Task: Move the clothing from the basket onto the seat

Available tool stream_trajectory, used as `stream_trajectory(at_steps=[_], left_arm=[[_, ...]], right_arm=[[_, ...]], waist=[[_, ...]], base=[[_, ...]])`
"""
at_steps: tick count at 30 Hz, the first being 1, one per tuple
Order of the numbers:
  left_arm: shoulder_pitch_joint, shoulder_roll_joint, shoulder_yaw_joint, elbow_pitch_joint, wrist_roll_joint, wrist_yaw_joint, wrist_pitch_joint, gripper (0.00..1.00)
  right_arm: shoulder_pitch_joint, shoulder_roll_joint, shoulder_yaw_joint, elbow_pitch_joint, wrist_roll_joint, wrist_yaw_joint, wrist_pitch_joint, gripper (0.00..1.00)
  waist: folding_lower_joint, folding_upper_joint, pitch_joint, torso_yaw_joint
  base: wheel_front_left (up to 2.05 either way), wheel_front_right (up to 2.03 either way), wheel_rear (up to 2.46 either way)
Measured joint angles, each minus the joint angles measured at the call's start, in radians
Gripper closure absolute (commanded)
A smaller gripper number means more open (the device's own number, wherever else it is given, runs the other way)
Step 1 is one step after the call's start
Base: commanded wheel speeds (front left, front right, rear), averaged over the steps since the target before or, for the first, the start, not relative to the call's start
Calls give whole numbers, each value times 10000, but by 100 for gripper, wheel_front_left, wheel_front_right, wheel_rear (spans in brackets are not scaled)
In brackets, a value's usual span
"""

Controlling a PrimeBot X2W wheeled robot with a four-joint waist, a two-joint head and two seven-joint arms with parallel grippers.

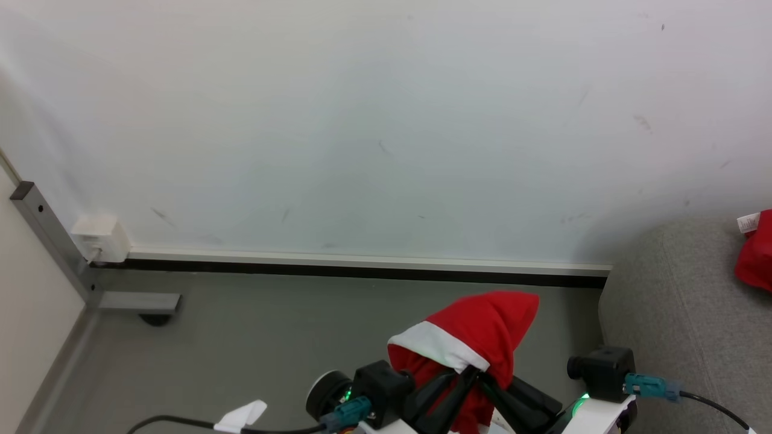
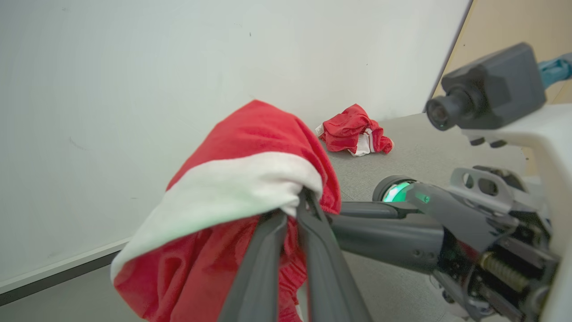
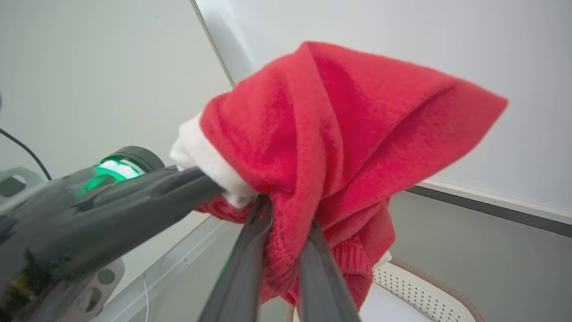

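Two red garments. The clothing [image 1: 476,331] is held in mid-air above the basket [image 3: 402,286], with the left gripper [image 1: 461,377] and right gripper [image 1: 491,383] each pinching its folds. A second red garment [image 1: 757,259] lies on the seat [image 1: 675,313], whose rounded edge is at 3 o'clock. Open floor [image 1: 271,337] spreads from 9 o'clock to the skirting [image 1: 362,265] at 12.

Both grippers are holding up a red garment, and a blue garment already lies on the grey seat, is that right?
Not quite. The garment on the seat is red, not blue; the left wrist view shows it. The rest stands.
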Motion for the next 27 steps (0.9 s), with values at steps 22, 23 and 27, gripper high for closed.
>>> stream_trajectory(at_steps=[22, 23, 27], left_arm=[[-39, 82, 165, 568, -79, 343, -362, 0], [-64, 75, 167, 594, -75, 357, -374, 0], [-181, 27, 165, 702, -56, 366, -466, 0]], right_arm=[[-302, -899, -178, 0, 148, 0, -1147, 100], [-303, -955, -230, -36, 146, 0, -1160, 100], [-307, -1126, -456, -146, 69, 0, -1262, 100]], waist=[[0, 0, 261, -1477], [0, 0, 297, -1642], [0, 0, 455, -2319]], base=[[0, 0, 0], [0, 0, 0], [0, 0, 0]])
